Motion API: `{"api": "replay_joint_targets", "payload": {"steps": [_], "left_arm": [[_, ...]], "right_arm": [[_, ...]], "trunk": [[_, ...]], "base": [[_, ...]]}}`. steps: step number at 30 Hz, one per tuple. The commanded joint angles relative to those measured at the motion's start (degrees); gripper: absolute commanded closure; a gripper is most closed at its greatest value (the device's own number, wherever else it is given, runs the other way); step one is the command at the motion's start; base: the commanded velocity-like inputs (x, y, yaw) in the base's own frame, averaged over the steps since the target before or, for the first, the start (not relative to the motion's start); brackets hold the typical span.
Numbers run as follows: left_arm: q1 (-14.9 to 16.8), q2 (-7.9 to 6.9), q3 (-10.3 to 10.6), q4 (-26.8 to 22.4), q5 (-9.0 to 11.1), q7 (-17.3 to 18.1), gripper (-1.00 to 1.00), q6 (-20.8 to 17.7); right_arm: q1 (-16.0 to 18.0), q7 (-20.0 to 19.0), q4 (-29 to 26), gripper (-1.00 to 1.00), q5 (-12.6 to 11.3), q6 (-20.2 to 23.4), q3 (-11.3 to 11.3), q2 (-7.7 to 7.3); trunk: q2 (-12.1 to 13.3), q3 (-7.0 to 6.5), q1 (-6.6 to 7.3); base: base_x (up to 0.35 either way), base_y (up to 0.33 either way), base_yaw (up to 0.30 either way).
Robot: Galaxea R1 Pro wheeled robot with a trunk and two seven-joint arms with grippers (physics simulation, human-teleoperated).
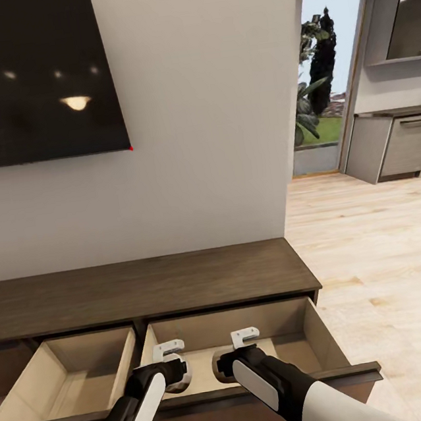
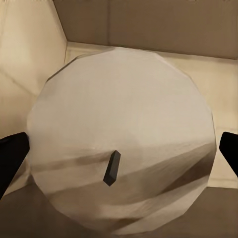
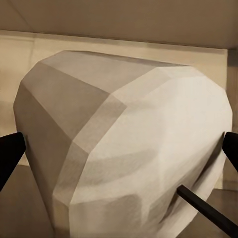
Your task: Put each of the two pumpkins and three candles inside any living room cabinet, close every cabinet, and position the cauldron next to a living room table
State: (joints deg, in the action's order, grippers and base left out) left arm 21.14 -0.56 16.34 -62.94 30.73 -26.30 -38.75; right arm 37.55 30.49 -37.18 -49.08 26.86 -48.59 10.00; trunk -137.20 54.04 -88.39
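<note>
L tool [image 1: 168, 350] is clenched on a candle [image 2: 121, 148], wick end facing the wrist cam, dark fingertips [image 2: 11, 156] pressed at either side of it; R tool [image 1: 246, 336] grips a second candle [image 3: 126, 148] the same way, body tilted, wick low in that wrist view. Both tools hang side by side over the open drawer [image 1: 299, 331] of the cabinet [image 1: 147, 285], pale floor right below each load; drawer side wall sits just beyond the R tool, divider just beyond the L tool.

Step in hand, as I read it: set both candles down in this drawer. To do it well: lower each tool till the candle base nearly meets the floor before letting go; keep the two loads apart so they don't knock; R candle is tilted & may roll, so level it first; lift straight up & clear of the front lip after. Next drawer [image 1: 66, 375] over, beyond the L tool, also stands open; both need pushing shut later.
</note>
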Motion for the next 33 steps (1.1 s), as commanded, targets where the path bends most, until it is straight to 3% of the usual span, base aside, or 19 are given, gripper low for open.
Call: {"api": "replay_joint_targets", "payload": {"steps": [1,29,33], "left_arm": [[0.0,-0.06,0.2,-0.1,0.5,-0.7,1.00,-0.1],[0.0,-0.06,0.4,-0.1,0.7,-0.7,1.00,-0.1],[0.0,-0.01,0.4,-0.1,0.7,-0.8,1.00,-0.1]], "right_arm": [[0.1,0.4,-0.1,1.00,-0.3,0.1,-0.2,0.00],[0.1,0.5,0.2,1.00,-0.3,0.4,-0.2,0.00],[0.1,0.7,0.6,1.00,-0.3,0.5,-0.1,0.00]], "trunk": [[0.0,0.06,0.01],[0.0,0.06,0.01],[-1.6,0.78,-0.87]], "base": [[0.071,0.022,0.000],[0.092,0.029,0.000],[0.001,0.000,0.000]]}}
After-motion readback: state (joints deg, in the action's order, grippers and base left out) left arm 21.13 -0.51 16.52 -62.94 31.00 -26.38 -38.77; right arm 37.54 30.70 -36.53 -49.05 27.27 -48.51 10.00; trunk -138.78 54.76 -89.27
